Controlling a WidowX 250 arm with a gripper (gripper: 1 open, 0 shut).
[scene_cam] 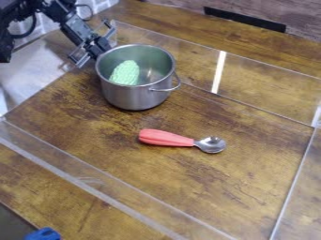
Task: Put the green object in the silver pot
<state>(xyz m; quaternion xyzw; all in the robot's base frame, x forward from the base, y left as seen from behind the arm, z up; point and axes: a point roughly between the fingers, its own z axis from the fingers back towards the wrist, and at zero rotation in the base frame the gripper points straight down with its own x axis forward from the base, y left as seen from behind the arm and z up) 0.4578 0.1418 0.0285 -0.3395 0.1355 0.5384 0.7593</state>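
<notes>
On the wooden table (75, 131), the green object (123, 70) is lying inside the pot (135, 77), long axis running from 1 toward 7 o'clock. The claw (88, 52), shut and holding nothing, is hovering at the pot's 10 o'clock rim; the spoon (182, 141) is lying at 5 o'clock.

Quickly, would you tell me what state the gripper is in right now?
Gripper: closed, holding nothing; it sits beside the silver pot, and the green object lies inside the pot.
</notes>
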